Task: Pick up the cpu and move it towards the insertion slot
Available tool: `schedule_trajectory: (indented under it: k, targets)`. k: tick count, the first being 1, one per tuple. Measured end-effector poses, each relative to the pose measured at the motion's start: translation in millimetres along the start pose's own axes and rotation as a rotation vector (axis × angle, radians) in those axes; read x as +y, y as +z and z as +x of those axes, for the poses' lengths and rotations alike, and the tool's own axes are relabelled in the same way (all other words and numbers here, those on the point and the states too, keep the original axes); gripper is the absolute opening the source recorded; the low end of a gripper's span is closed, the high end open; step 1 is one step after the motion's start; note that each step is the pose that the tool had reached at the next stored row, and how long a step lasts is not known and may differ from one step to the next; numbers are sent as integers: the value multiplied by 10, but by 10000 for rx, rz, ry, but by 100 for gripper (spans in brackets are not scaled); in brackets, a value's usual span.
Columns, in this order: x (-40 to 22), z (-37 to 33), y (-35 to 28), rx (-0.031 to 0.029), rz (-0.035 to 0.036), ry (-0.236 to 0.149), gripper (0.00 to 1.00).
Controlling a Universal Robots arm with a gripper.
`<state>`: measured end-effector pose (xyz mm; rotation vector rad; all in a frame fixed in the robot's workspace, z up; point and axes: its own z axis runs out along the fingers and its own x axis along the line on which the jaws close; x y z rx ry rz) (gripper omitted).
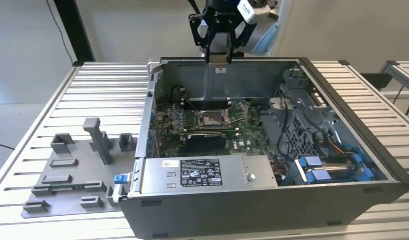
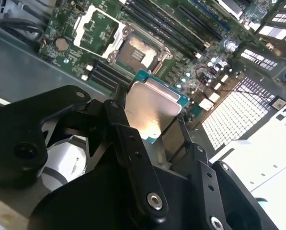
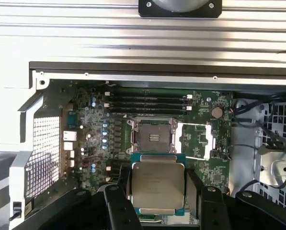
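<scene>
The cpu [image 3: 158, 184], a thin square chip with a silvery top and a teal-edged rim, sits between the black fingers [image 3: 121, 201] of my gripper [image 3: 158, 191], which is shut on it. In the second wrist view the cpu [image 2: 150, 112] hangs tilted above the motherboard. The insertion slot [image 3: 152, 136] lies open on the green board with its silver frame lifted aside, a short way beyond the chip. In the exterior view my gripper [image 1: 218, 59] hovers high over the far wall of the open computer case [image 1: 351, 95], and the insertion slot [image 1: 212, 118] lies below it.
The case holds memory slots [image 3: 147, 101], a grey power supply [image 1: 200, 172], drive bays with blue clips [image 1: 328, 170] and cables on the exterior view's right. A grey fixture plate with blocks [image 1: 77, 170] lies on the slatted table on the exterior view's left.
</scene>
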<state>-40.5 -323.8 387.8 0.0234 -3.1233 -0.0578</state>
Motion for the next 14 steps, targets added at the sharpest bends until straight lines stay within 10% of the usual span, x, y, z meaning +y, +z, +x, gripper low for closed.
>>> schedule_trajectory:
  k: [14]
  targets:
    - [128, -22, 14, -4, -3, 121, 0]
